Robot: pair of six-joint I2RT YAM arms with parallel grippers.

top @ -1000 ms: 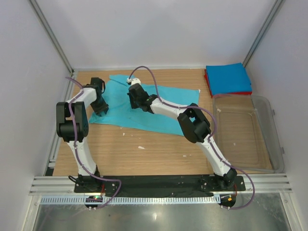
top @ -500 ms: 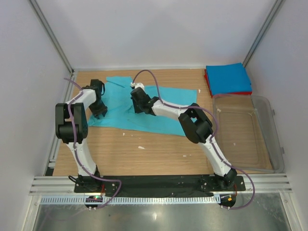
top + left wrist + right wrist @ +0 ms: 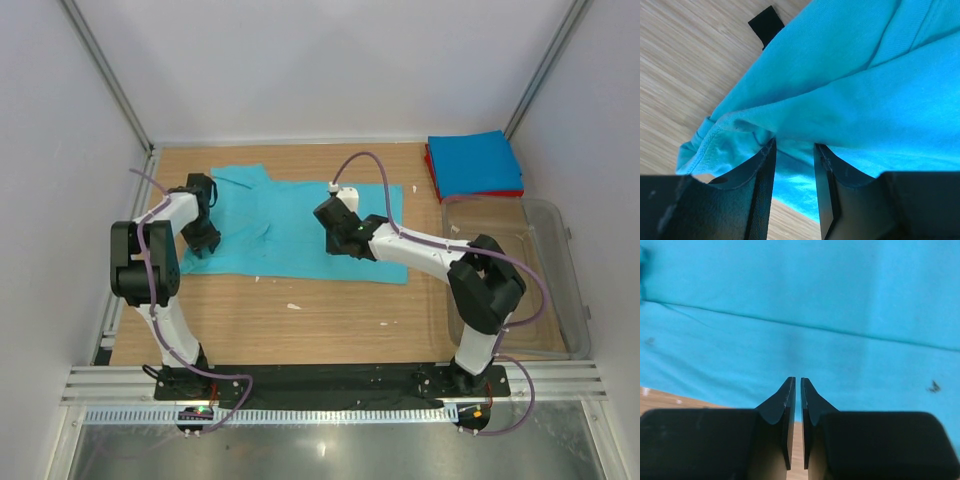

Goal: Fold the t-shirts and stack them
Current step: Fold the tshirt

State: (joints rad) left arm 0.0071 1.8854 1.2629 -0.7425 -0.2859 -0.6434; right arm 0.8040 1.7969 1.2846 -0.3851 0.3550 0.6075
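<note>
The teal t-shirt [image 3: 290,225] lies spread flat on the wooden table [image 3: 330,310], its long axis running left to right across the far half, collar and a sleeve towards the far left. The left gripper [image 3: 794,147] sits at the shirt's left end, its fingers parted around a bunched fold of the hem — cloth fills the gap between them. The right gripper [image 3: 795,382] hangs low over the shirt's right half, near the front edge, fingers drawn almost together with only a thin slit; no cloth shows pinched in it, so it seems to be carrying nothing. Any fold, I judge, turns on that left-right axis: the cloth stretches away rightward from the left gripper and leftward from the right one, so each arm is nearest its own end. The finished pile — a blue folded shirt [image 3: 470,160] resting on a red folded shirt [image 3: 478,193] — sits in the far right corner, well apart from the teal one and much nearer the right arm. Just in front of it stands a clear plastic tub [image 3: 510,280], with no shirt inside.
</note>
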